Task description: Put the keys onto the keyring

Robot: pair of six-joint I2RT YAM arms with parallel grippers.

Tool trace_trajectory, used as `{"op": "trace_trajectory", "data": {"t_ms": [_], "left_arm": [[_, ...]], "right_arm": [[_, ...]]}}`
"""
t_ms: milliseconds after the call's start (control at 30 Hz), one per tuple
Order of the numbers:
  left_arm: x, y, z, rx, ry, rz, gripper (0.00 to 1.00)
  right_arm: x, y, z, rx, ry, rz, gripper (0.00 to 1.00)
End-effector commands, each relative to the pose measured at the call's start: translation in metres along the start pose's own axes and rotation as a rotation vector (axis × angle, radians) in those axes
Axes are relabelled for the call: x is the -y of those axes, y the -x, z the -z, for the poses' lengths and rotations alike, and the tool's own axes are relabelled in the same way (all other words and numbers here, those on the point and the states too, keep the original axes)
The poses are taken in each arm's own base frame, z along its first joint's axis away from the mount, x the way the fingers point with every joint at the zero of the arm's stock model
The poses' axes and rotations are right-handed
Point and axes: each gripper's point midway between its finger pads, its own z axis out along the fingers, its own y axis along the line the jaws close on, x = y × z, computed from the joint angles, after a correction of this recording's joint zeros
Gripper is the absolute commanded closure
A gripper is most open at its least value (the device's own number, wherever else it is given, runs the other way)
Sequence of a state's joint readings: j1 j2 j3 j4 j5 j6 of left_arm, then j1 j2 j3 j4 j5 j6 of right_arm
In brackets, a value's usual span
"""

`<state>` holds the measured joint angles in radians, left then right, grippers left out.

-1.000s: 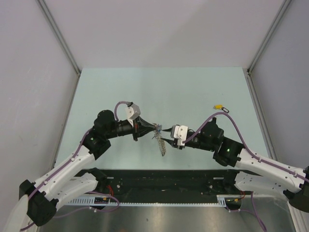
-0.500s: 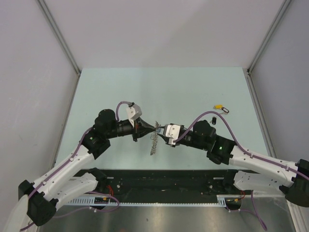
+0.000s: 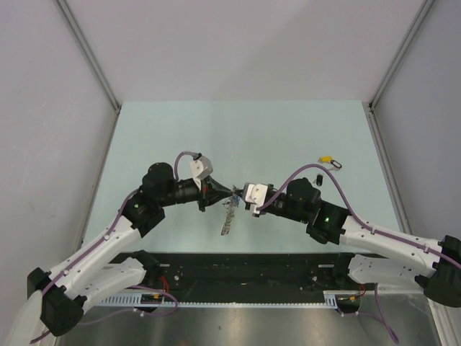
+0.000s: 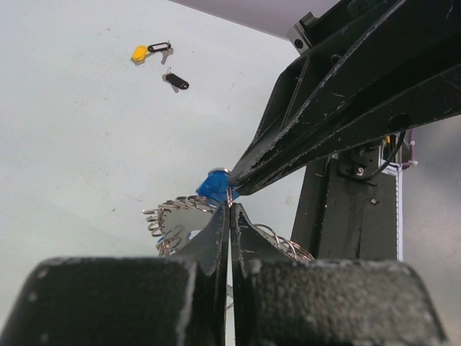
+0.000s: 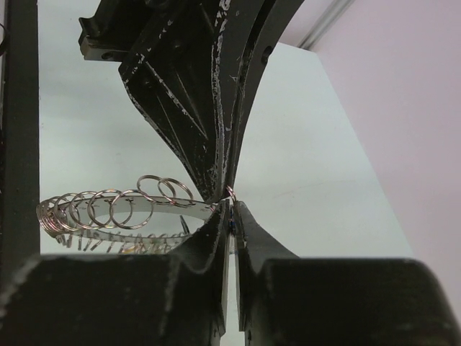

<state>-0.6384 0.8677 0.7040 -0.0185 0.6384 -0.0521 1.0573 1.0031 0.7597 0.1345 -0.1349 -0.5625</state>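
Note:
Over the near middle of the table, my left gripper is shut on the rim of the keyring, a silver band with small wire loops along its edge, which hangs below it. In the left wrist view the ring passes behind the closed left gripper. My right gripper meets it tip to tip and is shut on a blue-tagged key right at the ring. In the right wrist view the right gripper pinches a sliver of blue beside the ring.
A yellow-tagged key and a black-tagged key lie on the pale green table to the right; both also show in the left wrist view, yellow and black. Grey walls surround the table.
My right gripper has moved left up to the left gripper's tip and narrowed its jaws. The hanging keyring has swung from lower right to lower left.

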Motion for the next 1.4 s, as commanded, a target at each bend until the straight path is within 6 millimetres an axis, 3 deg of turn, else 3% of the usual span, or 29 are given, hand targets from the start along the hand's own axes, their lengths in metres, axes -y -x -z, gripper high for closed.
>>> {"op": "trace_trajectory", "data": {"t_ms": [0, 433, 733, 900, 1033, 1200, 1333, 1367], "left_arm": [[0.006, 0.041, 0.003, 0.096, -0.012, -0.082, 1.00], [0.002, 0.060, 0.005, 0.175, 0.040, -0.002, 1.00], [0.003, 0.063, 0.010, 0.245, 0.058, 0.050, 1.00], [0.007, 0.070, 0.015, 0.330, 0.052, 0.082, 1.00], [0.008, 0.070, 0.016, 0.385, 0.042, 0.117, 1.00], [0.007, 0.059, 0.016, 0.353, 0.051, 0.093, 0.99], [0.006, 0.049, 0.018, 0.251, 0.067, 0.002, 0.74], [0.006, 0.047, 0.019, 0.226, 0.070, -0.019, 0.72]], "right_arm": [[0.017, 0.023, 0.001, 0.047, -0.052, 0.020, 1.00], [0.001, 0.015, 0.014, 0.041, -0.010, -0.024, 1.00], [0.014, 0.020, 0.029, 0.137, -0.134, -0.062, 1.00], [0.002, 0.018, 0.024, 0.165, -0.091, -0.082, 1.00], [-0.005, 0.022, 0.018, 0.192, -0.061, -0.095, 1.00], [0.001, 0.023, 0.022, 0.192, -0.099, -0.077, 1.00], [0.005, 0.026, 0.027, 0.179, -0.083, -0.046, 1.00], [0.005, 0.026, 0.028, 0.175, -0.071, -0.041, 1.00]]}}
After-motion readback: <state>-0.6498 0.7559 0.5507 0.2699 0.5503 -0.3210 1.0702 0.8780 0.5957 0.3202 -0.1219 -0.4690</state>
